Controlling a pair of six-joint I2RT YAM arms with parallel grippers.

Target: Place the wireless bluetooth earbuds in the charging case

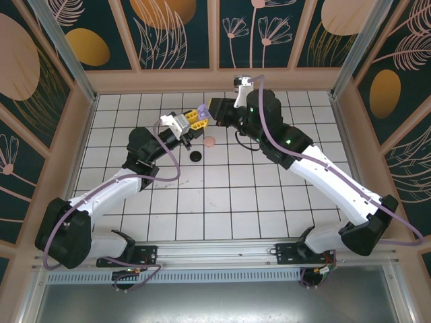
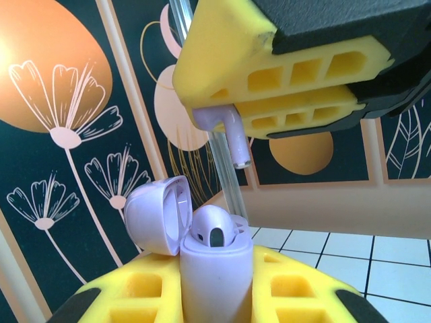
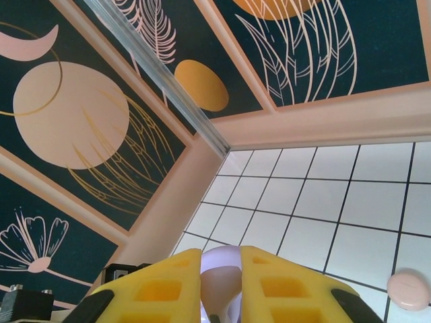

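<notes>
Pinched in the closed pads of the right gripper (image 2: 222, 108), over the far middle of the table (image 1: 222, 202): a lavender earbud (image 2: 236, 142), stem down, just above the charging case (image 2: 214, 276) and apart from it. The case is clamped upright by the left gripper (image 2: 215, 299), lid (image 2: 151, 219) thrown open to the left in the left wrist view, seated earbud (image 2: 212, 229) already inside. Calls, seemingly, for a short descent along the stem's axis into the free socket (not visible here), right arm moving, lid and seated earbud the only near obstructions. On the tiles below — a black round piece (image 1: 196, 156) and a pinkish-tan round piece (image 1: 209, 142), clear of that path.
</notes>
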